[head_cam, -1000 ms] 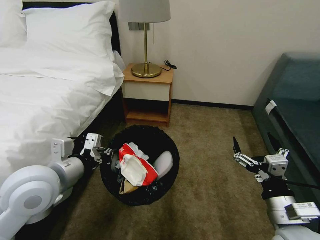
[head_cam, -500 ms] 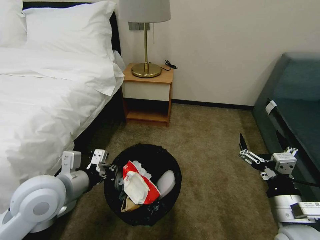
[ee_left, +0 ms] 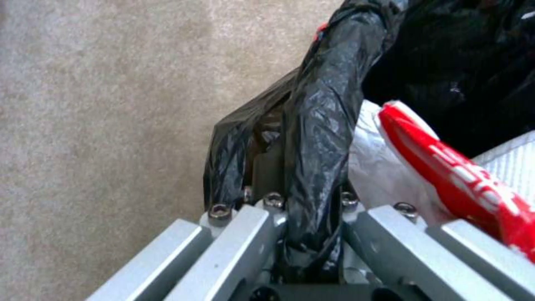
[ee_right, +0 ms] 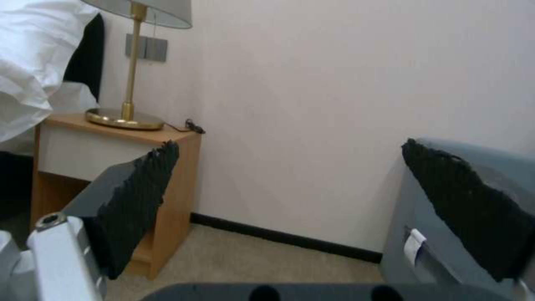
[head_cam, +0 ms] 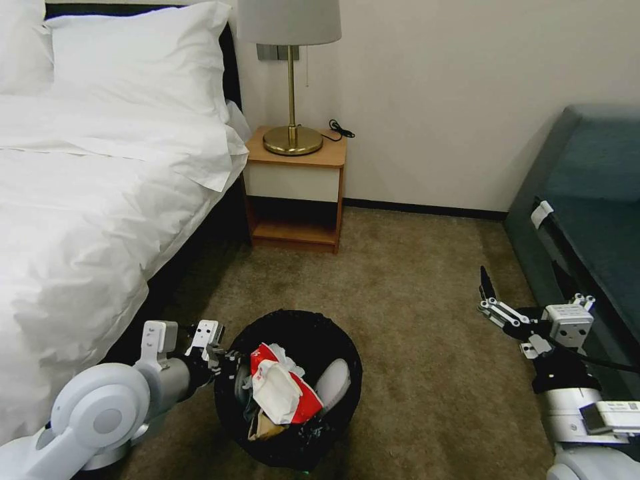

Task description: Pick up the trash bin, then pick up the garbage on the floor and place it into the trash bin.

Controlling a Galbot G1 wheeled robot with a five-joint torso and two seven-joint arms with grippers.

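our left gripper (ee_left: 301, 234) is clamped on the crinkly black bag rim of the trash bin (head_cam: 337, 437), low on the carpet (head_cam: 413, 320) by the bed (head_cam: 73, 220). white letters on the red packet (ee_left: 462, 171) inside are too blurry to read. right gripper (ee_right: 312, 200) hangs spread wide near the sofa (head_cam: 593, 200).

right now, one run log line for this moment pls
left gripper: shut on trash bin rim | right gripper: open, idle beside sofa | garbage: in bin | floor: bare carpet
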